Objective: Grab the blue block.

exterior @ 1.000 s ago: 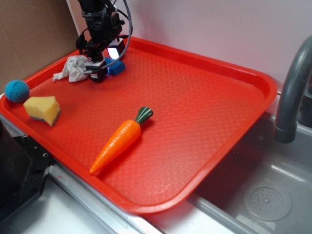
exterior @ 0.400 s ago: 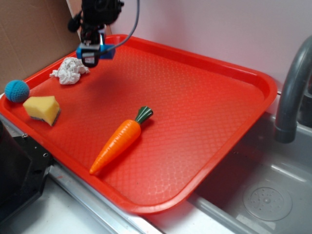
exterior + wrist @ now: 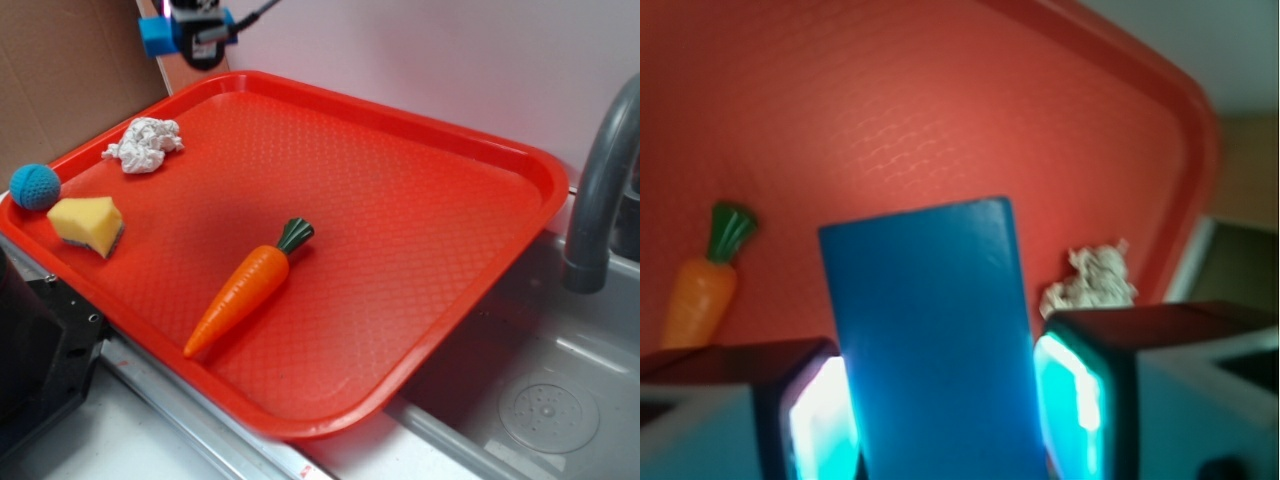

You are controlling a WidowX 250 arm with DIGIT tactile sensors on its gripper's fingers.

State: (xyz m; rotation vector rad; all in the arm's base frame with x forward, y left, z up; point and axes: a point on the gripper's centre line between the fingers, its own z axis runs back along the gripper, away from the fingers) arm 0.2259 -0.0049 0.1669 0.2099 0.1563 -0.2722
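Jaws of the gripper (image 3: 940, 420) clamp the blue block (image 3: 930, 340) high above the tray's (image 3: 520, 160) far corner; a thin grip could let it slip.

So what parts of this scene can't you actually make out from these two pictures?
- Exterior view: the arm above the end effector is cut off by the top edge; only part of the blue block shows.
- Wrist view: the blue block is blurred, its lower end cut off by the bottom edge, and it hides the tray behind it.
- Exterior view: the faucet runs past the right edge.
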